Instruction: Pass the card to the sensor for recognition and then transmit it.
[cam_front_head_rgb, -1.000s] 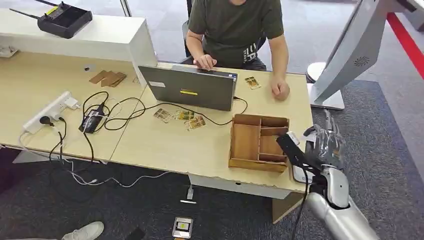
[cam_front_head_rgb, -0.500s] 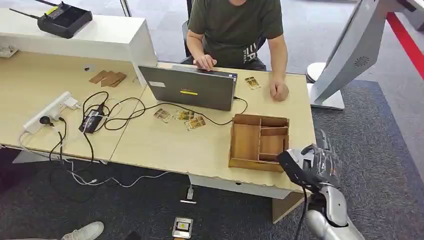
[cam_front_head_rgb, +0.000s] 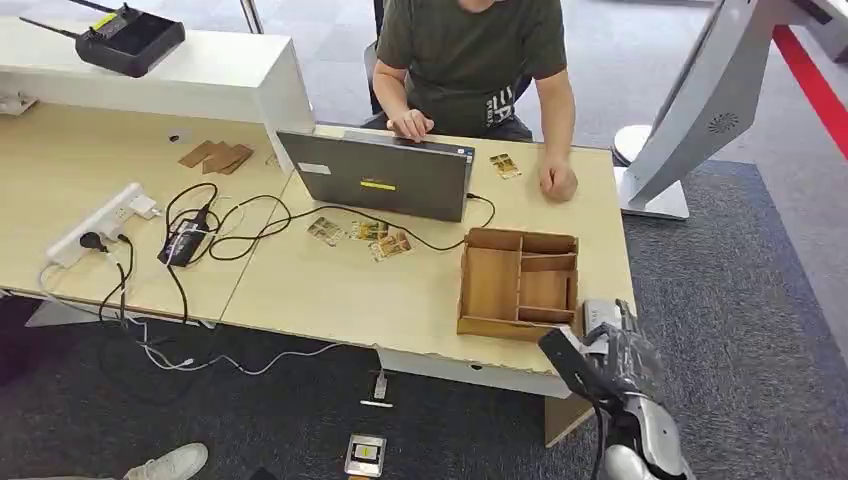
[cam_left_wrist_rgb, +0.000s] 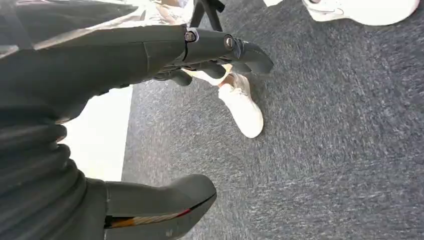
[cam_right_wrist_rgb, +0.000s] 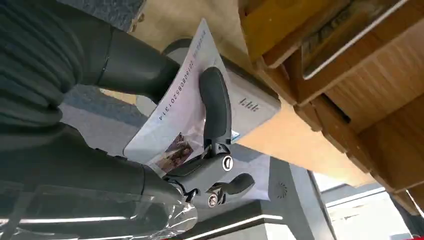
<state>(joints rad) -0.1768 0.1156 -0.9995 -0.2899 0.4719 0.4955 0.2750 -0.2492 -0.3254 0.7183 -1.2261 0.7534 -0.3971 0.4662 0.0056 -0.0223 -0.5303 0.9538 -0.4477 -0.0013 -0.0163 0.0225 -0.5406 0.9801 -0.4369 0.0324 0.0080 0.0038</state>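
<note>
My right hand (cam_front_head_rgb: 617, 366) hangs just off the table's near right corner, below the wooden tray (cam_front_head_rgb: 518, 283). In the right wrist view this hand (cam_right_wrist_rgb: 150, 175) pinches a white card (cam_right_wrist_rgb: 180, 120) with a printed number and a small photo, the thumb behind it and a dark finger (cam_right_wrist_rgb: 215, 107) across its face. The card lies right by the grey-white sensor box (cam_right_wrist_rgb: 252, 102), which sits on the table edge (cam_front_head_rgb: 597, 312) beside the tray (cam_right_wrist_rgb: 350, 75). My left hand (cam_left_wrist_rgb: 125, 60) hangs over grey carpet, fingers apart and holding nothing.
A person (cam_front_head_rgb: 470, 50) sits behind an open laptop (cam_front_head_rgb: 378, 175). Loose cards (cam_front_head_rgb: 365, 235) lie mid-table, one more (cam_front_head_rgb: 505, 165) by the person's hand. A power strip (cam_front_head_rgb: 100, 222) and cables lie left. A white kiosk stand (cam_front_head_rgb: 690, 110) rises at right. A white shoe (cam_left_wrist_rgb: 245, 112) is near.
My right hand has dropped back toward me with the card, from beside the tray and over the sensor to the table edge. The sensor now lies partly uncovered.
</note>
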